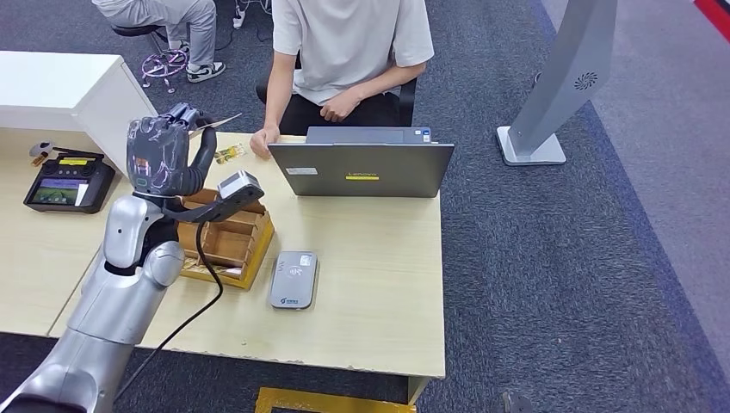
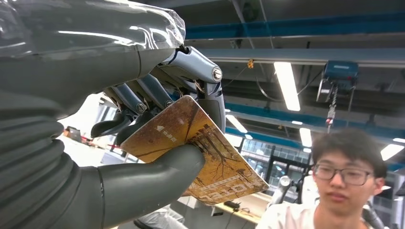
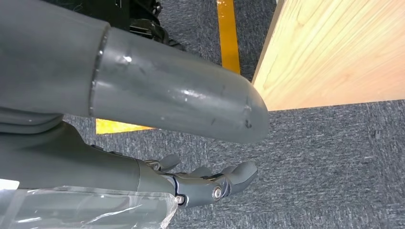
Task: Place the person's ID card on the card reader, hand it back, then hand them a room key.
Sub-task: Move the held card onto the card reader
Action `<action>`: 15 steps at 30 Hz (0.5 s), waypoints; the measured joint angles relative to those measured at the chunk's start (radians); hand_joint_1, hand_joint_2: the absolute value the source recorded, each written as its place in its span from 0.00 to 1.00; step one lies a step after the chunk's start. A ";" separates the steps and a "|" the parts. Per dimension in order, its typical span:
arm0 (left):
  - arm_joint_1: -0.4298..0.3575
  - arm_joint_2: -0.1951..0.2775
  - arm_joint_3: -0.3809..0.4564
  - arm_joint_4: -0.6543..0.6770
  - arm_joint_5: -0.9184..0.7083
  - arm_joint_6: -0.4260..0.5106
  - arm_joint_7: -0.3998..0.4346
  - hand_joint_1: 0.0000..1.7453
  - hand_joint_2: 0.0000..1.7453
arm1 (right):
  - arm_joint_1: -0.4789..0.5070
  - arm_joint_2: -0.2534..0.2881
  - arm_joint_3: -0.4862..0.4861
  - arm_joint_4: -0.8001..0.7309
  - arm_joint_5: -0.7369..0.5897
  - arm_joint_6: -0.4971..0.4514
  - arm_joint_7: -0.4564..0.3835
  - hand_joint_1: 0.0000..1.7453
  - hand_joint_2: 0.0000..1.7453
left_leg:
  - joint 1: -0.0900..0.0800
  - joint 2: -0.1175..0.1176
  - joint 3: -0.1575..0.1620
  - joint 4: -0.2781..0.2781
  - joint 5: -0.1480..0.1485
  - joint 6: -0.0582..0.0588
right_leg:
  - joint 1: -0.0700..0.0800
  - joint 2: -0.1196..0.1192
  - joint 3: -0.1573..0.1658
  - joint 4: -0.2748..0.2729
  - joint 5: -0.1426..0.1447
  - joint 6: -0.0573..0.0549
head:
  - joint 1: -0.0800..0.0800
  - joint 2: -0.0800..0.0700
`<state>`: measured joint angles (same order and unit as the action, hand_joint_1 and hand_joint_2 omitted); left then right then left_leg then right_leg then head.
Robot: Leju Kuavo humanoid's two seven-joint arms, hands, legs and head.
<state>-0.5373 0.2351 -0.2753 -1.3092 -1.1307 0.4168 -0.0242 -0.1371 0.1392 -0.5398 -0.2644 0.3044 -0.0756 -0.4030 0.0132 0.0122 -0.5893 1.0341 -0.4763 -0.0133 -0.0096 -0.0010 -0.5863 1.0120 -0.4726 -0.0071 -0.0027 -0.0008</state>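
Observation:
My left hand (image 1: 162,157) is raised above the table's left part, over the wooden box (image 1: 225,245). It pinches a brown card (image 2: 196,155) printed with a bare tree between thumb and fingers; in the head view the card's pale edge (image 1: 220,120) points toward the seated person (image 1: 344,52). The person's hand (image 1: 262,138) rests on the table's far edge, close to the card. The grey card reader (image 1: 293,280) lies flat on the table with nothing on it. My right hand (image 3: 210,183) hangs beside the table edge over the carpet, fingers apart and holding nothing.
A grey laptop (image 1: 361,169) stands between the person and the reader. A small yellowish item (image 1: 228,153) lies by the person's hand. A black controller with a screen (image 1: 67,185) sits at the far left. A grey stand (image 1: 559,86) is on the carpet to the right.

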 joint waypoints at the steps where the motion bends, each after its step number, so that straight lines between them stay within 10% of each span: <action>1: 0.004 0.000 0.000 -0.009 0.000 0.000 0.000 1.00 1.00 | 0.000 0.000 0.000 0.000 0.000 0.000 0.000 0.00 0.00 | 0.000 0.000 0.000 0.000 0.000 0.000 | 0.000 0.000 0.000 0.000 0.000 0.000 | 0.000 0.000; 15: 0.024 -0.002 0.000 -0.055 0.000 -0.003 0.000 1.00 1.00 | 0.001 -0.001 0.000 0.000 0.000 0.000 0.000 0.00 0.00 | 0.000 0.000 0.000 0.000 0.000 0.000 | 0.000 0.000 0.000 0.000 0.000 0.000 | 0.000 0.000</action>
<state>-0.5130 0.2334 -0.2758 -1.3645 -1.1308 0.4142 -0.0240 -0.1359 0.1380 -0.5398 -0.2644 0.3043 -0.0759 -0.4032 0.0132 0.0122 -0.5893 1.0342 -0.4762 -0.0134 -0.0096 -0.0010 -0.5863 1.0122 -0.4726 -0.0071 -0.0027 -0.0008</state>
